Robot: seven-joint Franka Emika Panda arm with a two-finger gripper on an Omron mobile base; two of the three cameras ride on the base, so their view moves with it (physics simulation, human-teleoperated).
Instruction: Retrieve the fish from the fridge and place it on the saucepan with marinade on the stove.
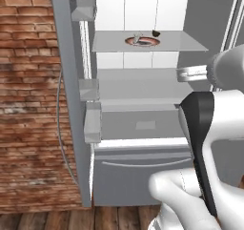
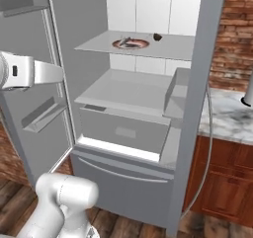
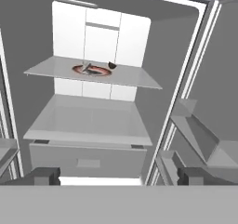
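I kept the gripper [image 3: 118, 176] wide and empty, well apart from the open fridge [image 3: 179, 56], because the reach inside had not begun. The fish [image 3: 89, 69] lay on a reddish-brown dish [image 3: 98, 73] on the upper glass shelf [image 3: 135, 81], beside a small dark lump [image 3: 112, 65].

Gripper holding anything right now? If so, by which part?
Nothing held. The gripper is open, outside the fridge; the fish lies on the upper shelf's dish.
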